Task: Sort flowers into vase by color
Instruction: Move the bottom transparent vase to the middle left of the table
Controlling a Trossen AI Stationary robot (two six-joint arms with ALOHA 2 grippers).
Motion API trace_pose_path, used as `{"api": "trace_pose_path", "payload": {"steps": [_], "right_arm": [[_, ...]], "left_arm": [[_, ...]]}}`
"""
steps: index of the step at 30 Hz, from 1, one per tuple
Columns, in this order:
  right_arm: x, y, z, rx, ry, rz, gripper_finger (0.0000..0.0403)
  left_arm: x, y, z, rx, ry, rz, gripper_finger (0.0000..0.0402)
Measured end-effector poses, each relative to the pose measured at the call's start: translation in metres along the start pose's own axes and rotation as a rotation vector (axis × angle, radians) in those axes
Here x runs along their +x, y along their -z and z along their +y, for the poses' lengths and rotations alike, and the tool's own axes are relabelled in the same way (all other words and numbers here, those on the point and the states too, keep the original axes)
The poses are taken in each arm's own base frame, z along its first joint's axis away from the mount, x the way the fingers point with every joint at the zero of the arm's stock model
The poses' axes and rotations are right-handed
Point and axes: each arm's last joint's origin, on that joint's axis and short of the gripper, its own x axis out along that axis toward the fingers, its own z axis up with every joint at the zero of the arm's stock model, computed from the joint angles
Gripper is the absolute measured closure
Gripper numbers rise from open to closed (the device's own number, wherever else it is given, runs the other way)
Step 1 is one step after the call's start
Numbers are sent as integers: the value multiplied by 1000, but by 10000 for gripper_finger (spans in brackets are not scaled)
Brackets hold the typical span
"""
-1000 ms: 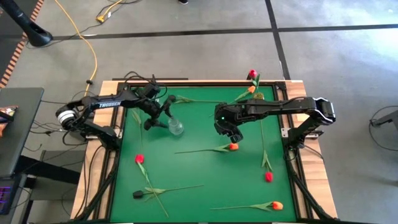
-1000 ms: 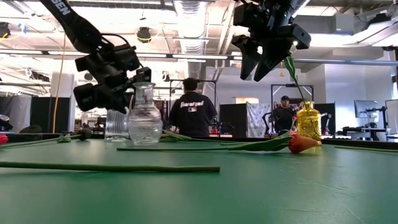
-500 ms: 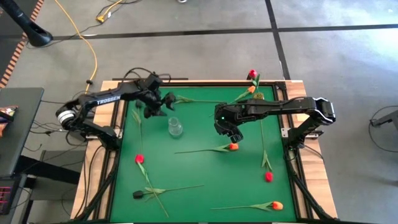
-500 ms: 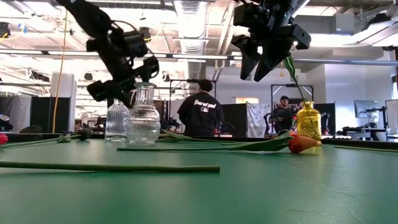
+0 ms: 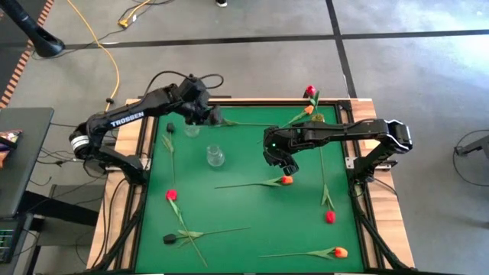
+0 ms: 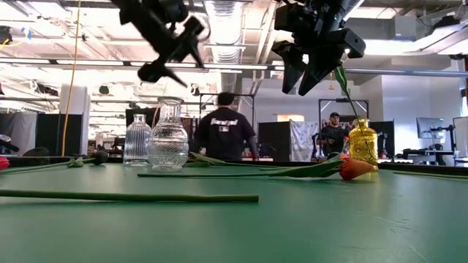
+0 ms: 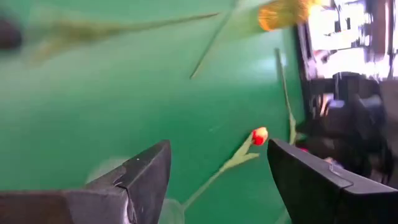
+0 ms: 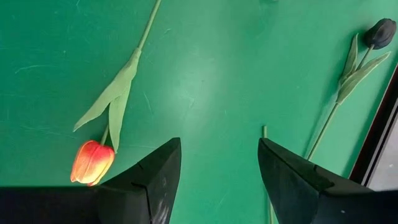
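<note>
Tulips lie scattered on the green mat: an orange tulip (image 5: 286,180) near the middle, a red one (image 5: 171,195) and a dark one (image 5: 169,238) at the left, and a red (image 5: 330,217) and an orange one (image 5: 340,252) at the right. Two clear glass vases (image 5: 216,156) (image 5: 191,130) stand upright at the far left. A yellow vase (image 6: 363,142) at the far right holds a leaning stem. My left gripper (image 5: 216,118) hangs open high above the far clear vase. My right gripper (image 5: 279,162) hovers open just beyond the orange tulip (image 8: 92,162).
A dark tulip (image 8: 380,31) lies near the mat's edge. More stems lie along the far edge (image 5: 244,122). A long stem (image 6: 128,196) crosses the mat's near part. The raised black frame (image 5: 137,191) borders the mat. People stand in the room beyond the table.
My left gripper has risen from beside the nearer clear vase, gone toward the table's far edge and rolled about its own axis, with its fingers still apart. The vase stays upright in place. My right arm has kept still.
</note>
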Motion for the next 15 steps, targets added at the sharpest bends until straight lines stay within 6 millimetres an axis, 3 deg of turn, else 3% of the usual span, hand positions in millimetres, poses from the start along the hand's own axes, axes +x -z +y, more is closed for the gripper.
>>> {"api": "trace_pose_path", "payload": {"steps": [6, 15], "right_arm": [[0, -1, 2, 70, -4, 0, 163], [0, -1, 4, 294, -15, 10, 163]], "left_arm": [[-4, 26, -29, 443, -86, 50, 147], [9, 70, -48, 1081, -96, 186, 147]]}}
